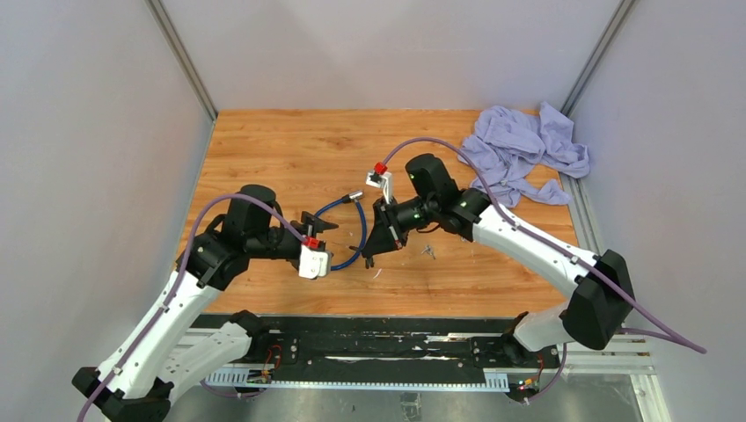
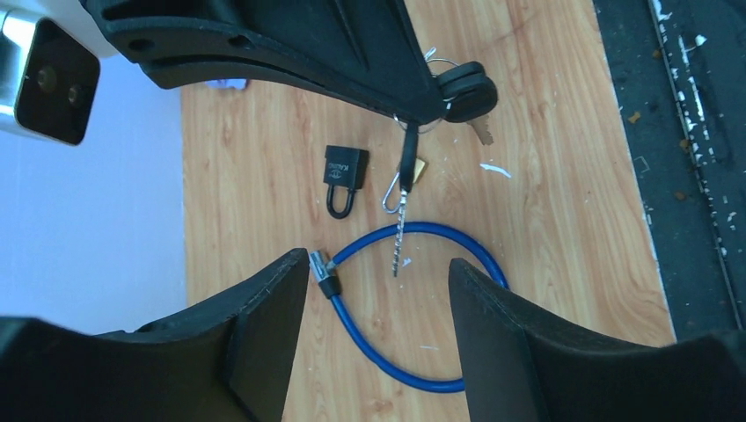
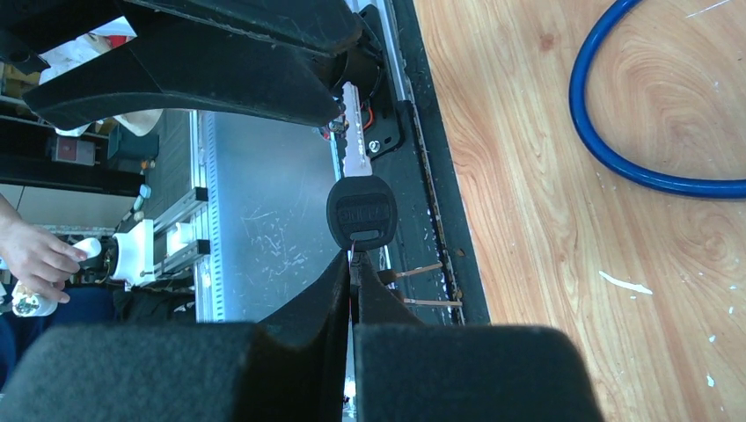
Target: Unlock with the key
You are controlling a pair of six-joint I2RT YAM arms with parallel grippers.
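Right gripper [image 3: 351, 281] is clamped shut on the base of the key [image 3: 359, 207]. Its black head and blade stick straight out past my fingertips.

Left gripper [image 2: 378, 264] has its jaws apart and holds nothing. It is high above the blue cable lock [image 2: 440, 229], which lies flat on the table [image 1: 290, 149], and neither finger touches it.

The cable's metal lock head [image 2: 318, 262] sits well below my far left finger [image 2: 273, 299]. Its axis runs roughly left-right, silver end facing right toward the key arm. I can't see the keyway.

From the left wrist view the blade tip hangs over the loop, just to the near side of the lock head and not lined up with it. The left arm is nearer the head, so my read is that left takes the key from right.

A black padlock [image 2: 345, 174] lies further right, apart from the cable, and could be the real target instead. More keys [image 2: 466, 88] are near the right gripper's tip.
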